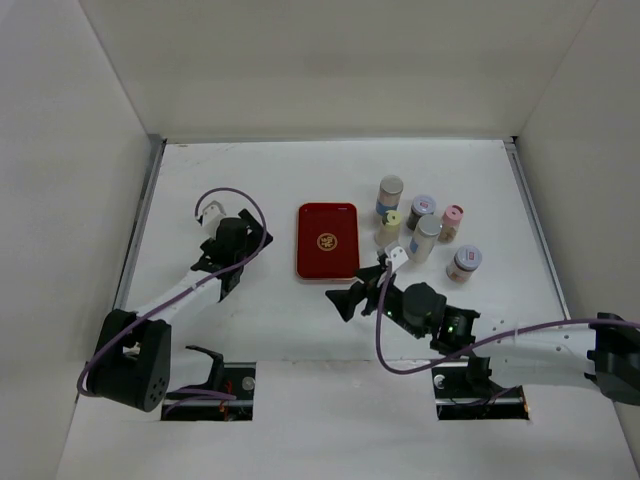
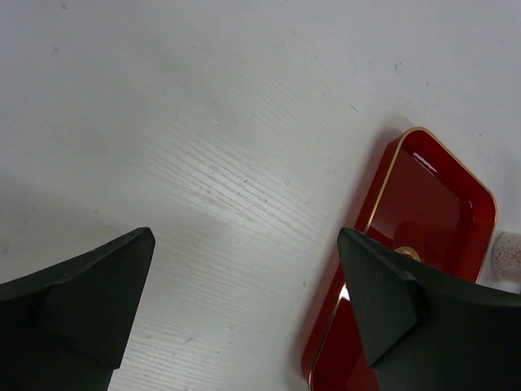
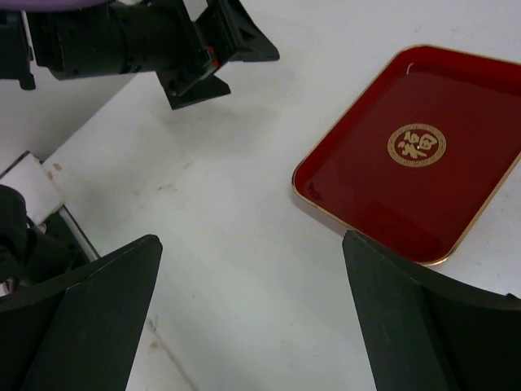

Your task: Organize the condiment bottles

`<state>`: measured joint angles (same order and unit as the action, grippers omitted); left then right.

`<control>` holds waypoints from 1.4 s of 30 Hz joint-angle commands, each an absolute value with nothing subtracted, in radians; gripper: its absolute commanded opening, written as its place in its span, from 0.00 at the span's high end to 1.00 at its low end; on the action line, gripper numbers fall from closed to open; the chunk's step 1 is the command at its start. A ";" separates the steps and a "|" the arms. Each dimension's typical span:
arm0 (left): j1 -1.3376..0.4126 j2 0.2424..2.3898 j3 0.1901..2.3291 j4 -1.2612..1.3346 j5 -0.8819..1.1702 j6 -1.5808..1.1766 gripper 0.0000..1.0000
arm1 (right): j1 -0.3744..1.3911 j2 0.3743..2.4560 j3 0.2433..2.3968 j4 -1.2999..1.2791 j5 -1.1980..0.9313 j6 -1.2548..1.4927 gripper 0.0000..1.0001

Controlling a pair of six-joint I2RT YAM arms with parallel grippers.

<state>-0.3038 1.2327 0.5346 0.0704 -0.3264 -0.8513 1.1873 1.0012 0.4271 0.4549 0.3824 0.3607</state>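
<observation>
my right gripper (image 3: 252, 238) is spread wide and holds nothing. my left gripper (image 2: 246, 236) is spread and empty too. the six condiment bottles (image 1: 426, 237) stand in a loose cluster behind and to the right of my right fingertips. those fingertips point the other way, toward my left gripper, so no bottle shows between them. only the red tray (image 3: 407, 155) does, ahead and to the right. the pale-yellow-capped bottle (image 1: 389, 228) is the closest to my right fingers, just beside the tray's right edge. from my left fingers the tray lies between me and the cluster, and only part of a pale bottle body peeks past its far rim. so i judge the right gripper the nearer one, and it has to swing round to face the bottles. every bottle stands upright, cap up, long axis vertical, so a level pinch around the body should suit.
</observation>
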 commanded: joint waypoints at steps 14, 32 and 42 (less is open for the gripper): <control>-0.478 1.233 0.601 0.042 -0.627 -0.808 0.00 | 0.987 0.963 0.656 0.361 0.367 0.434 0.81; -0.513 1.239 0.560 0.011 -0.609 -0.867 0.00 | 0.512 1.466 1.190 -0.101 0.423 0.305 0.03; -0.486 1.279 0.535 0.074 -0.503 -0.882 0.00 | 0.456 1.733 1.367 -0.138 0.420 0.288 0.01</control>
<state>-0.4946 1.3033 0.5503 0.0196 -0.5304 -0.8680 0.4732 1.7016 1.3018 -0.1287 0.4122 0.3027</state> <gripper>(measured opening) 0.997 0.992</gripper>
